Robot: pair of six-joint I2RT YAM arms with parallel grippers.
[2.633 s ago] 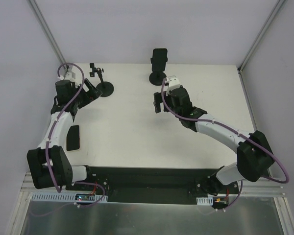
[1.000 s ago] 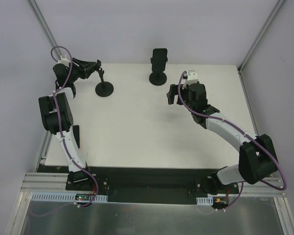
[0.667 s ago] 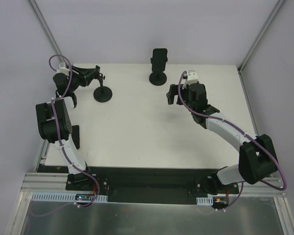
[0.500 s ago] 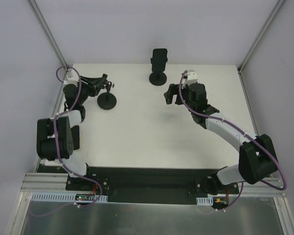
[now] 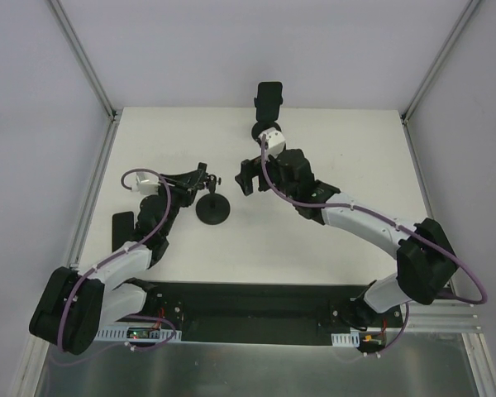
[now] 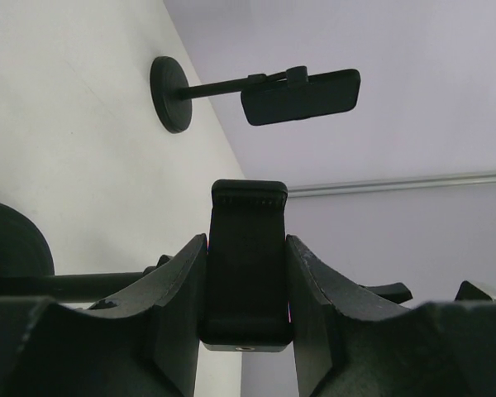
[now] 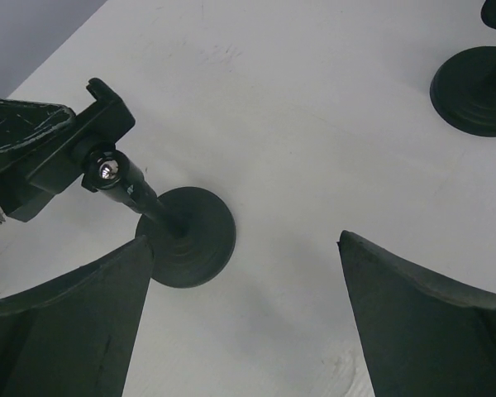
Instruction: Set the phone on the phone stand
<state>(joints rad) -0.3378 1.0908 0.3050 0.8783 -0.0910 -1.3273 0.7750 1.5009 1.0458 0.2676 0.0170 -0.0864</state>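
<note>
My left gripper (image 5: 200,176) is shut on the clamp head of a black phone stand (image 5: 212,210). That stand's round base looks set down on the white table, left of centre. In the left wrist view the clamp (image 6: 246,265) fills the space between my left gripper's (image 6: 245,241) fingers. My right gripper (image 5: 248,175) hangs open just right of the stand. In its wrist view the stand's base (image 7: 190,236) lies by the left finger (image 7: 66,322) of my right gripper (image 7: 244,241). A black phone (image 5: 121,226) lies flat at the table's left edge, partly hidden by my left arm.
A second stand (image 5: 269,99) with a phone clamped on it is at the back centre, also seen as the second stand (image 6: 300,94) in the left wrist view; its base (image 7: 478,89) shows in the right wrist view. Grey walls close in the table (image 5: 347,157) on three sides.
My left arm has carried the stand from the back left corner toward the near middle. My right arm has swung a little left, ending beside the stand.
</note>
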